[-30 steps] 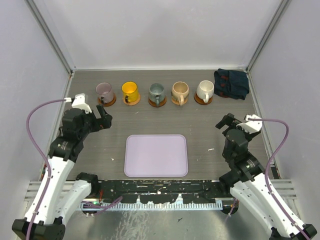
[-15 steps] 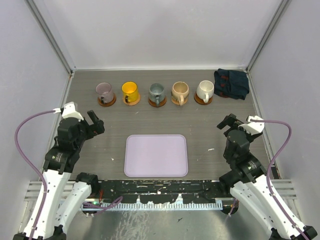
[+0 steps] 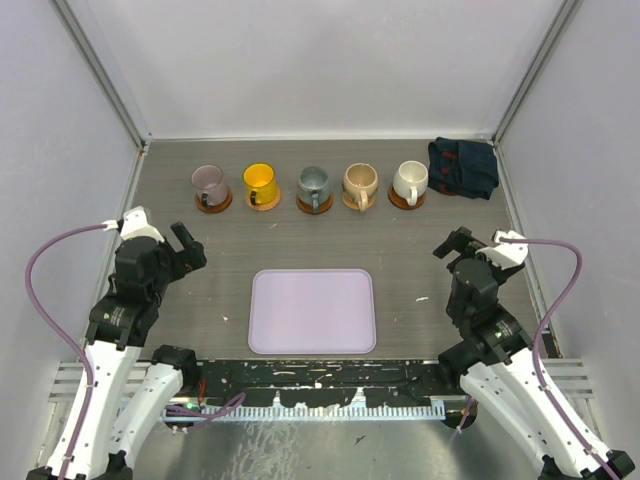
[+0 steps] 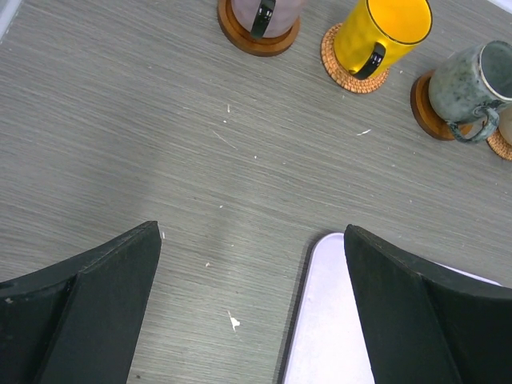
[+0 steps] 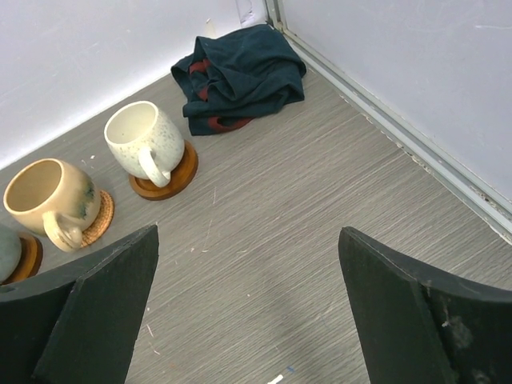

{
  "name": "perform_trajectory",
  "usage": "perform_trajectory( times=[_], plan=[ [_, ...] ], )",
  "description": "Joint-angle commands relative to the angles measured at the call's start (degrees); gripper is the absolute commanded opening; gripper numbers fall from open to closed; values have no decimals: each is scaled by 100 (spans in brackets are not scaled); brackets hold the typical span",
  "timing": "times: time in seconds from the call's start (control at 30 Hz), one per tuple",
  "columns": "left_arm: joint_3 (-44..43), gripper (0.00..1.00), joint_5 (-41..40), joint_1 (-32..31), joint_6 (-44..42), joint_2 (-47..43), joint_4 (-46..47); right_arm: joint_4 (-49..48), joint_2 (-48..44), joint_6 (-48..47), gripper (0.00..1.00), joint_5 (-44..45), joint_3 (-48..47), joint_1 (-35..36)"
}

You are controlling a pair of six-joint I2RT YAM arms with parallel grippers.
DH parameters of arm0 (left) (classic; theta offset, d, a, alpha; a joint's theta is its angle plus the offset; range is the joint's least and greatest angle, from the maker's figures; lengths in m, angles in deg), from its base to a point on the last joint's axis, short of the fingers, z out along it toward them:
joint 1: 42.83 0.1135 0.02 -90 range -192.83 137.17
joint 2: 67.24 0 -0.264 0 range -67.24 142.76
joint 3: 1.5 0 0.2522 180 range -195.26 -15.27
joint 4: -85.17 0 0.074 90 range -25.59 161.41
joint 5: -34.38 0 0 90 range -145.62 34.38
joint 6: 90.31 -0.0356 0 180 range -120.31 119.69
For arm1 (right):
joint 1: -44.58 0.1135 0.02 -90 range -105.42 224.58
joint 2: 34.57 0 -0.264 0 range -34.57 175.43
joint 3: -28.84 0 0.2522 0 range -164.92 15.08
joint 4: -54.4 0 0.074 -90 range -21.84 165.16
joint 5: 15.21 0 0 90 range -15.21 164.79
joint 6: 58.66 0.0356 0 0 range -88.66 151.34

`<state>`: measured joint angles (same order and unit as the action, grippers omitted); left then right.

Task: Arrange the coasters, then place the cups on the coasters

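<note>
Five cups stand in a row at the back, each on a round coaster: mauve-pink [image 3: 209,183], yellow [image 3: 261,181], grey-green [image 3: 313,184], tan [image 3: 359,181] and white [image 3: 409,179]. In the left wrist view the yellow cup [image 4: 384,30] sits on a woven coaster [image 4: 346,67], and the grey-green cup [image 4: 474,82] on a dark one [image 4: 426,112]. In the right wrist view the white cup [image 5: 142,138] rests on a brown coaster [image 5: 178,179]. My left gripper [image 3: 185,247] hangs open and empty, left of the tray. My right gripper [image 3: 455,245] is open and empty, short of the white cup.
A lilac rectangular tray [image 3: 312,310] lies in the middle near the front edge; its corner [image 4: 340,320] shows between my left fingers. A dark navy cloth [image 3: 463,167] is bunched in the back right corner. Walls close in the table on three sides.
My left arm has drawn back from the mauve-pink cup toward the near left, its gripper still open. The right arm has barely shifted. The cups have not moved.
</note>
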<state>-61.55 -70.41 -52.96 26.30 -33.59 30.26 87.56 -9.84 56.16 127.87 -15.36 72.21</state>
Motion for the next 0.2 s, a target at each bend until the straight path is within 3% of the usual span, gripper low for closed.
perform_trajectory(
  times=[0.0,0.17],
  plan=[
    [-80,98,-5,-15,-46,9,180,-94,49,111,98,126,-209,-5],
    [-65,98,66,-14,-95,36,212,-94,43,94,98,156,-207,-4]
  ],
)
